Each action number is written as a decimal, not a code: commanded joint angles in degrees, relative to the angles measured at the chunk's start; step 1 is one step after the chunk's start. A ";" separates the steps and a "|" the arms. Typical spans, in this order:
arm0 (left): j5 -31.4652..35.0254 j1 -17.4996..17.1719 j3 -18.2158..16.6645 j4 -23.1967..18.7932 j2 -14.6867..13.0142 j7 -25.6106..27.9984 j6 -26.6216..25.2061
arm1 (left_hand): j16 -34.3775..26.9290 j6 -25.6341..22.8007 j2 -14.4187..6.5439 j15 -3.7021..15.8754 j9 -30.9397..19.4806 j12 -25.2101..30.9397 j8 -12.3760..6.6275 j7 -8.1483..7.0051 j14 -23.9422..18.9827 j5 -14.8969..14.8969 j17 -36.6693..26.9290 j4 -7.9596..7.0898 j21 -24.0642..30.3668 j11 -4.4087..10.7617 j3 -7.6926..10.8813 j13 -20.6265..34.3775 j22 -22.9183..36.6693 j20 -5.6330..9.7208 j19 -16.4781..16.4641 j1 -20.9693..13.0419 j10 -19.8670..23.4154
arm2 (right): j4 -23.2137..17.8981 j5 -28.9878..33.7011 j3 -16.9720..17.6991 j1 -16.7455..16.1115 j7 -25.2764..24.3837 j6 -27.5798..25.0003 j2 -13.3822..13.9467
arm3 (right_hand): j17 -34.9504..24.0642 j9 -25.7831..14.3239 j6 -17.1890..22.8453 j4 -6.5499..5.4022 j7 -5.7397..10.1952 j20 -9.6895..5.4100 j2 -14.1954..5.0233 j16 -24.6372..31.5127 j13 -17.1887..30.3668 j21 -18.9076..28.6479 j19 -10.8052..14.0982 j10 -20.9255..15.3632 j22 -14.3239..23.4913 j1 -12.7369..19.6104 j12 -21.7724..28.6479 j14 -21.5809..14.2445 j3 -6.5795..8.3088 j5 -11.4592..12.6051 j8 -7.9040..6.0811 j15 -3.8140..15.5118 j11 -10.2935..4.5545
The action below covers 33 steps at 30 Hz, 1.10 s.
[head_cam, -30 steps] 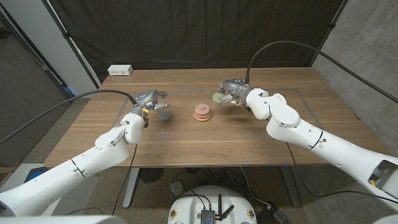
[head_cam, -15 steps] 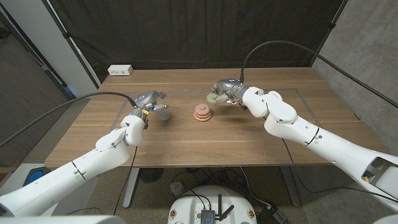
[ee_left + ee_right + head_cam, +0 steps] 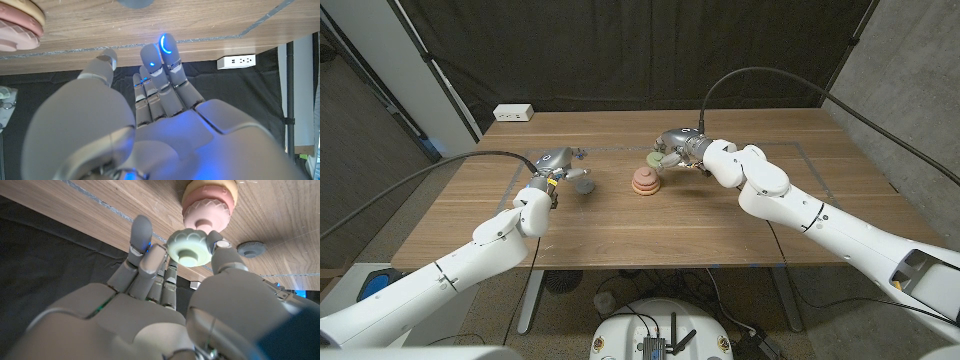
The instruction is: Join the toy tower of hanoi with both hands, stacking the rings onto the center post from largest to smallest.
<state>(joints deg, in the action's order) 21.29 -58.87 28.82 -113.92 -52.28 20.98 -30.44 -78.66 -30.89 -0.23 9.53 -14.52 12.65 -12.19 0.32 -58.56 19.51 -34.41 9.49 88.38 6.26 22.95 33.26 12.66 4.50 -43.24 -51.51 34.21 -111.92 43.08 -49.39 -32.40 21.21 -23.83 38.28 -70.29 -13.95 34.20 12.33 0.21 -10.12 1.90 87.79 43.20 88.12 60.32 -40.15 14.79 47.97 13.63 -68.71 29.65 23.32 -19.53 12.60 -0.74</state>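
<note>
Holding green ring (image 3: 189, 250), right hand (image 3: 672, 150) just beside stack (image 3: 645, 180).

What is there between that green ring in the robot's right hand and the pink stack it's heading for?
Nothing visible. The right hand pinches the green ring just beside the pink stack, with open space between them. The grey ring lies well off, near the left hand.

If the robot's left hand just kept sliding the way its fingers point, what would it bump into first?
Can't say for sure. The small grey ring lies on the table near the left hand, but depth is hard to judge, so the hand might meet it or pass beside it.
</note>
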 commanded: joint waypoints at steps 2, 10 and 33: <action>-0.89 -1.17 -0.53 0.76 0.38 1.33 1.03 | -0.46 -0.60 0.28 3.03 -0.14 0.10 0.15 0.27 -0.57 0.00 -0.40 0.04 0.35 0.13 0.45 0.16 0.28 7.40 -0.48 -0.39 0.56 | 2.58 1.02 -1.87 2.06 2.61 1.41 -2.44 | -0.12 -0.28 6.96 -2.88 6.58 -2.43 -3.46 0.21 0.21 -0.13 0.53 -9.66 0.13 0.03 -0.39 -0.25 3.36 0.35 -0.67 -0.12 -9.59; -0.96 -1.80 -0.81 0.09 0.11 1.49 0.14 | -0.39 -0.57 0.28 3.03 -0.17 0.01 0.25 0.26 -0.42 -0.07 -0.36 0.01 0.32 0.15 0.62 0.30 0.28 7.41 -0.40 -0.42 0.57 | 3.90 2.20 -3.36 3.52 3.42 1.46 -3.98 | -0.15 -0.26 7.06 -2.89 6.63 -2.43 -3.47 0.28 0.38 -0.19 0.48 -9.93 0.12 -0.03 -0.44 -0.25 3.49 0.41 -0.67 -0.13 -9.60; -0.78 -1.58 -0.54 -0.24 -0.08 1.23 -0.56 | -0.08 -0.72 0.25 3.03 -0.26 -0.23 0.32 0.35 0.07 -0.21 -0.11 -0.02 0.34 0.03 0.97 0.33 0.27 7.40 -0.41 -0.28 0.59 | 8.29 3.76 -6.77 6.33 6.31 -0.36 -7.19 | -0.07 -0.23 6.80 -2.89 6.54 -2.43 -3.55 0.27 0.69 -0.25 0.39 -9.99 0.15 -0.23 -0.93 -0.05 3.86 0.60 -0.41 -0.12 -9.51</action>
<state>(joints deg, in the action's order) 20.46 -60.49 28.14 -114.03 -52.27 22.32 -30.69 -78.66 -31.32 -0.23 9.52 -14.51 12.65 -11.76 0.72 -58.55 19.51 -34.63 9.49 88.33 6.45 23.57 33.33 12.65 4.50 -43.23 -51.51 34.40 -105.44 46.08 -54.57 -27.15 26.56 -23.26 32.38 -70.30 -13.95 34.18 12.48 0.23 -10.12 1.90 87.79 43.67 87.87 60.32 -40.14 14.77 47.97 12.74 -68.70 29.81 23.53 -19.53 12.59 -0.75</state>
